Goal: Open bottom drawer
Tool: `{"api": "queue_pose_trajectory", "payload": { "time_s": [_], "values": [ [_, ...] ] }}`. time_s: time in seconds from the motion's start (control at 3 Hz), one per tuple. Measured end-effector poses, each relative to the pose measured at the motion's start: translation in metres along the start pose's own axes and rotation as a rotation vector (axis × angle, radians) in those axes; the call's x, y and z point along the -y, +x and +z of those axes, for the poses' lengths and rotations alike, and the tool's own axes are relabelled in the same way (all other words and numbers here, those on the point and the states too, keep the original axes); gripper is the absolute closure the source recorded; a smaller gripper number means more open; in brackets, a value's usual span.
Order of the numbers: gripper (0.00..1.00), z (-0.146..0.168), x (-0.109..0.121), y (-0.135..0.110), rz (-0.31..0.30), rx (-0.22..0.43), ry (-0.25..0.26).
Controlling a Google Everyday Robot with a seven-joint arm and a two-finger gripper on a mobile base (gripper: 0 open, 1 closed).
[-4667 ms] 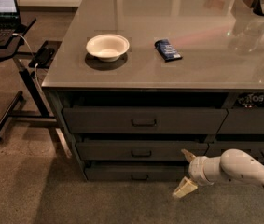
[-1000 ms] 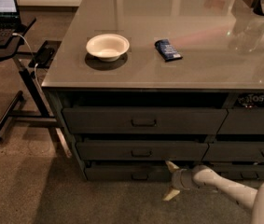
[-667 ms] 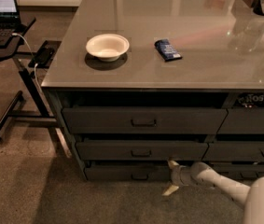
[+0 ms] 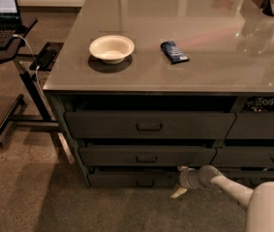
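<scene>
Gripper (image 4: 179, 181): hovering low beneath the table's (image 4: 223, 66) front edge, fingers (image 4: 177, 193) standing wide apart, gripping nothing
Bottom drawer (image 4: 127, 179): sitting with the gripper at its right end

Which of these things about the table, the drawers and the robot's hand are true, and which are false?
A white bowl sits on the tabletop. True.
The blue packet lies inside the bowl. False: it lies on the tabletop, right of the bowl.
The gripper is low, in front of the bottom drawer, right of its handle. True.
Its jaws grip the handle. False: they stand open, beside it.
</scene>
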State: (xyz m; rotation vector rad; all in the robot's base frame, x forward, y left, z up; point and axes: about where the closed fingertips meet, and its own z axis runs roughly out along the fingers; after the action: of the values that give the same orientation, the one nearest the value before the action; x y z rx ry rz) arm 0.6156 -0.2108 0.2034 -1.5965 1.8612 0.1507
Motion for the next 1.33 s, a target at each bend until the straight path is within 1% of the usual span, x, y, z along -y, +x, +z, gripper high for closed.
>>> {"api": "queue_pose_trajectory", "payload": {
  "time_s": [0.33,0.67,1.0,1.33],
  "values": [
    [0.00,0.007,-0.015,-0.002,-0.016,-0.003,-0.038],
    [0.00,0.008,-0.041,0.007,0.001,-0.017,-0.092],
    [0.00,0.026,-0.031,0.005,-0.002,-0.020,-0.090],
    [0.00,0.027,-0.029,0.004,-0.004,-0.020,-0.088]
  ]
}}
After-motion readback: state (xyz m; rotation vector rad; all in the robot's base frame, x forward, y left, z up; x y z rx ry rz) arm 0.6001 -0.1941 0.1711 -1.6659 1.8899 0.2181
